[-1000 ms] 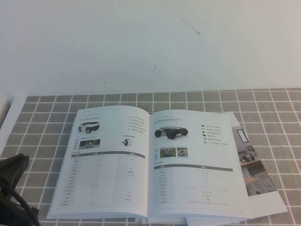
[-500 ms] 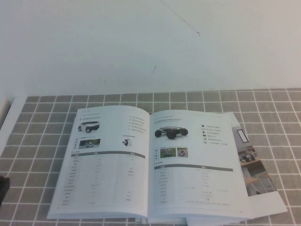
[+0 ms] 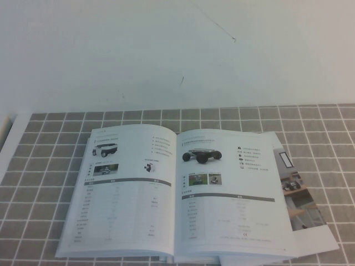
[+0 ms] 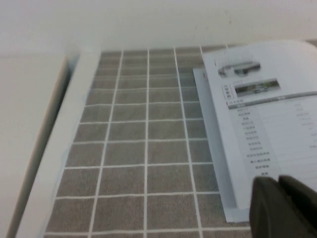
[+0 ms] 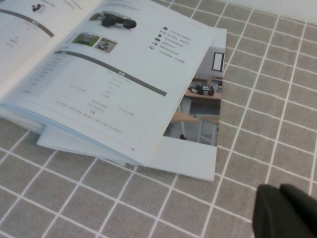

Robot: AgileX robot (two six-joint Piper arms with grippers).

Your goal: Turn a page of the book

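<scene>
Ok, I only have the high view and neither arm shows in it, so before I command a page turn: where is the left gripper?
Observer: The left gripper hangs by the near left corner of the book, at its outer edge.
Operator: And the right one?
Observer: The right gripper is over the tiled mat, on the near side of the leaflet, touching neither it nor the book.
Operator: Does the right-hand page lie directly on that leaflet?
Observer: No. The right-hand page tops a stack of leaves, so its near edge sits raised above the leaflet.
</scene>
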